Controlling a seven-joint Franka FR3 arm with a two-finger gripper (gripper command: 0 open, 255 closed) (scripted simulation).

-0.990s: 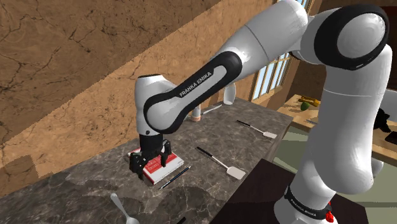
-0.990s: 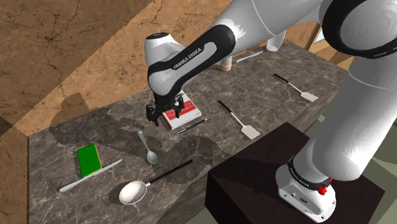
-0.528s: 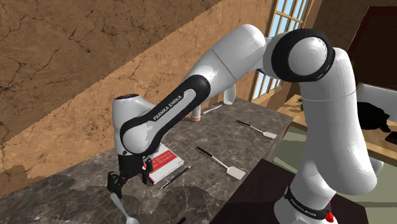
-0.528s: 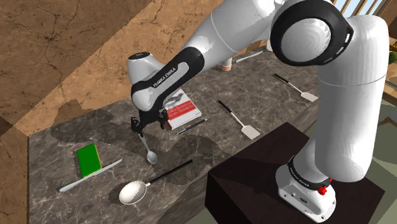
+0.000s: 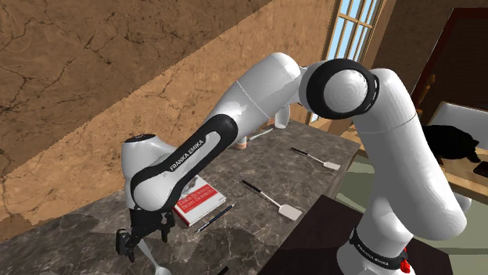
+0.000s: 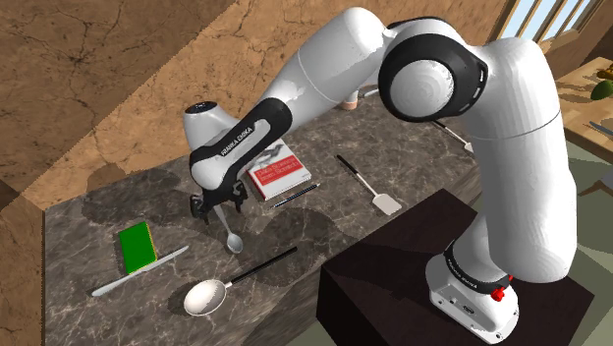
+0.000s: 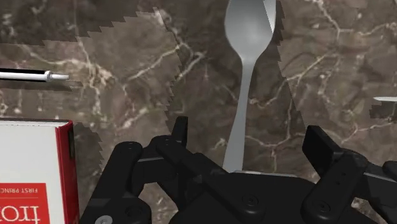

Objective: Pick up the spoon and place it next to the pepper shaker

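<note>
A small grey spoon (image 6: 231,236) lies flat on the dark marbled counter (image 6: 324,221), its bowl pointing away from the gripper. My black gripper (image 6: 217,205) hangs open just over the spoon's handle end. In the wrist view the handle of the spoon (image 7: 245,70) runs between the two fingers of the gripper (image 7: 251,143), which stand apart on either side without touching it. The gripper (image 5: 141,244) is low over the spoon (image 5: 156,266) in the shoulder view too. A small pale pepper shaker (image 5: 242,142) stands far along the counter, partly behind the arm, and nearly hidden (image 6: 350,101).
A red-and-white book (image 6: 280,172) and a black pen (image 6: 293,194) lie close beside the gripper. A green pad (image 6: 136,246), a knife (image 6: 138,272) and a black-handled ladle (image 6: 206,295) sit toward the counter's end. Spatulas (image 5: 270,199) (image 5: 317,158) lie near the front edge.
The gripper has left the book and swung along the counter toward the shoulder view's lower left, ending low over the spoon's handle. The fingers have stayed open.
</note>
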